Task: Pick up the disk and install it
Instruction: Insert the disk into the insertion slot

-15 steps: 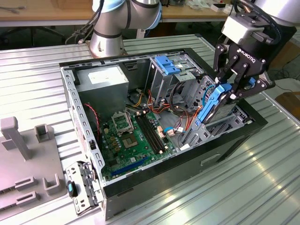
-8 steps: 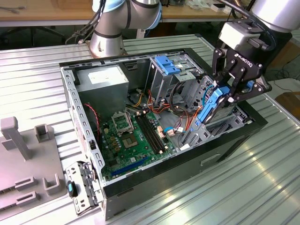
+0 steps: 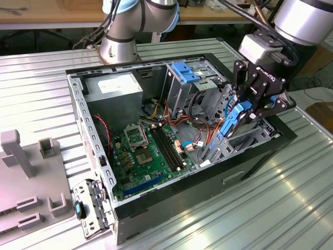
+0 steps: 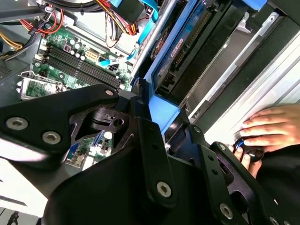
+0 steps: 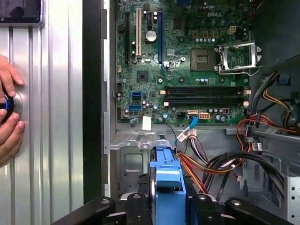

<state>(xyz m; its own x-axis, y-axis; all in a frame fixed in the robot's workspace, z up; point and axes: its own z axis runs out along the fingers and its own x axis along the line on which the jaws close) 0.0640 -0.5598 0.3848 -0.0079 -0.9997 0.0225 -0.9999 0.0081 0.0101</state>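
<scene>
The disk point(image 3: 229, 124), a dark drive in a bright blue carrier frame, stands on edge and tilted at the metal drive bay point(image 3: 256, 131) on the exterior view's right side of the open computer case point(image 3: 171, 200). My gripper point(image 3: 244, 110) is shut on it from above. In the first wrist view the blue carrier point(image 5: 166, 180) sits between my two black fingers point(image 5: 202, 208). In the second wrist view the disk point(image 4: 185, 54) reaches away from my gripper point(image 4: 169, 127) along the bay wall.
Inside the case lie the motherboard point(image 3: 145, 151), a grey power-supply box point(image 3: 112, 88), a blue bracket point(image 3: 186, 71) on the drive cage, and cable bundles point(image 5: 220, 164). A person's hand point(image 5: 9, 108) rests on a knob on the ribbed table. Grey fixtures point(image 3: 21, 156) stand at the exterior view's left.
</scene>
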